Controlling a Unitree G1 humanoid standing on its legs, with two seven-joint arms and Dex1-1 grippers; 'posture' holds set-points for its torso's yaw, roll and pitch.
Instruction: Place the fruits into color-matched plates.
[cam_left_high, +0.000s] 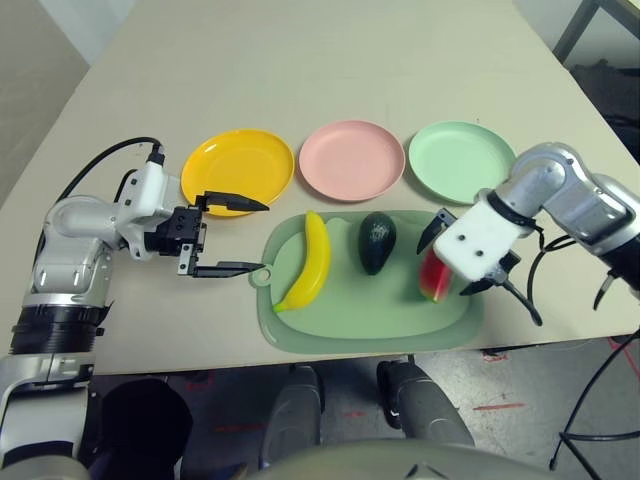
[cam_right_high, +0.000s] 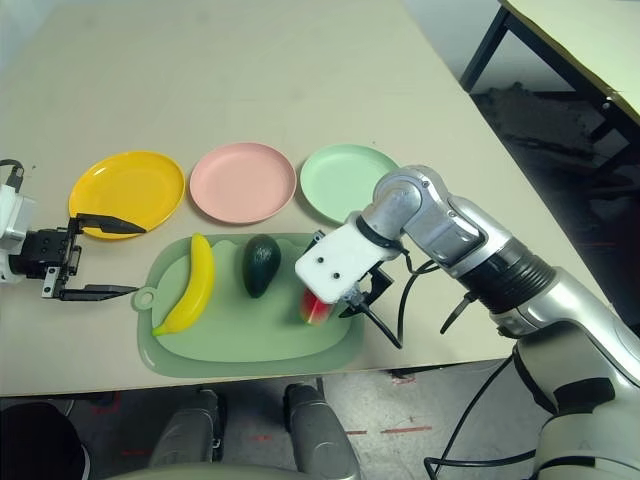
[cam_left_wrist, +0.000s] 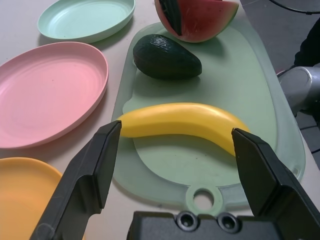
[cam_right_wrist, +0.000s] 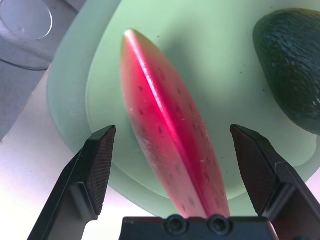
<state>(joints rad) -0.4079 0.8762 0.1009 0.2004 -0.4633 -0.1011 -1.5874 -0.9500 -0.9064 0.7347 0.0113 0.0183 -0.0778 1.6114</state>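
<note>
The watermelon wedge (cam_right_wrist: 170, 145) lies on the cutting board (cam_left_high: 370, 320) right under my right hand (cam_right_wrist: 172, 145), whose fingers stand wide open on either side, holding nothing. Beside it sit the avocado (cam_left_high: 377, 241) and banana (cam_left_high: 308, 262). My left hand (cam_left_high: 232, 237) hovers open off the board's left edge. Beyond, on the counter (cam_left_high: 330, 70), are the yellow plate (cam_left_high: 237, 166), pink plate (cam_left_high: 352, 159) and green plate (cam_left_high: 460, 160).

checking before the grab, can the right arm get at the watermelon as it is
Probably yes: the right gripper hangs over the watermelon with fingers open on either side, and the avocado lies clear of them.
</note>
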